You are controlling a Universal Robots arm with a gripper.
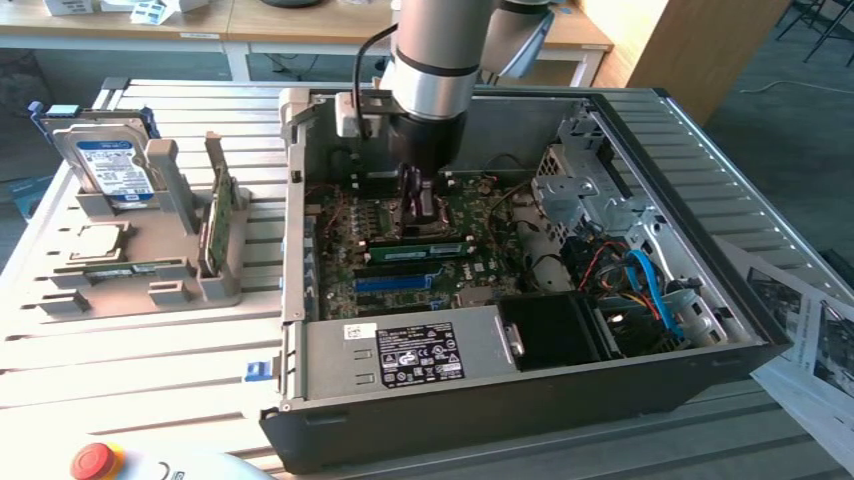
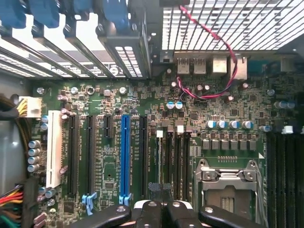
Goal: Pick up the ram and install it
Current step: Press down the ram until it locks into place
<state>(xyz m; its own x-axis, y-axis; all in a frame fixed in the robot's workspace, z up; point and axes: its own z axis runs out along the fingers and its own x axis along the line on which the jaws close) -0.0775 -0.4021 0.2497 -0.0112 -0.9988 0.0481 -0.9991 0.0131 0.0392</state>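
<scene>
Exterior view: the arm is reaching down into the open PC case (image 1: 534,395) in the middle of the frame. The gripper (image 1: 424,212) is closed just above the motherboard (image 1: 400,288). The ram (image 1: 420,248) lies along a slot right below the fingertips in the frame. I can't tell if they're touching it or if it's fully seated. The grey holder (image 1: 160,250) with the hard drive (image 1: 114,165) is on the table at far left.

Wrist view: the gripper (image 2: 159,210) has both fingers pinched together with nothing visible between them. It's right by the black memory slots (image 2: 175,161) and the CPU socket (image 2: 228,185).

My worry is that if the stick sits crooked, pressing would flex the board or leave one end popped up. Any sideways drift could bump the socket lever.
</scene>
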